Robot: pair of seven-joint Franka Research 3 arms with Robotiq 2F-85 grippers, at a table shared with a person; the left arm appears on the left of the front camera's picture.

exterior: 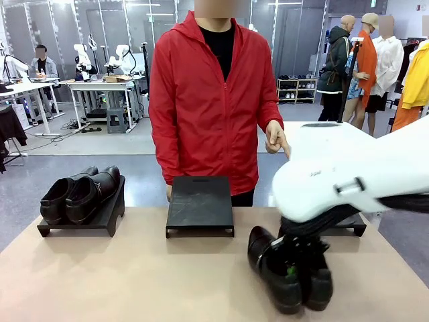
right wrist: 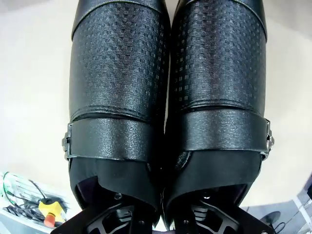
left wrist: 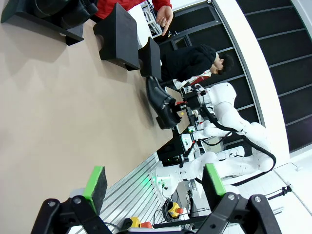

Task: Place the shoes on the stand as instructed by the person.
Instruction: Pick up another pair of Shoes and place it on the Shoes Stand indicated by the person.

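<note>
While low at lower right of the tan table [exterior: 120, 282], had right gripper [exterior: 293, 266] fingers clamped on adjoining inner walls of the buckled black shoes [exterior: 268, 258]. Held left gripper [left wrist: 155, 187] pads apart. Saw the person's hand [exterior: 276, 139] pointing toward frame right, second pair [exterior: 80, 194] on left stand [exterior: 100, 223].
</note>
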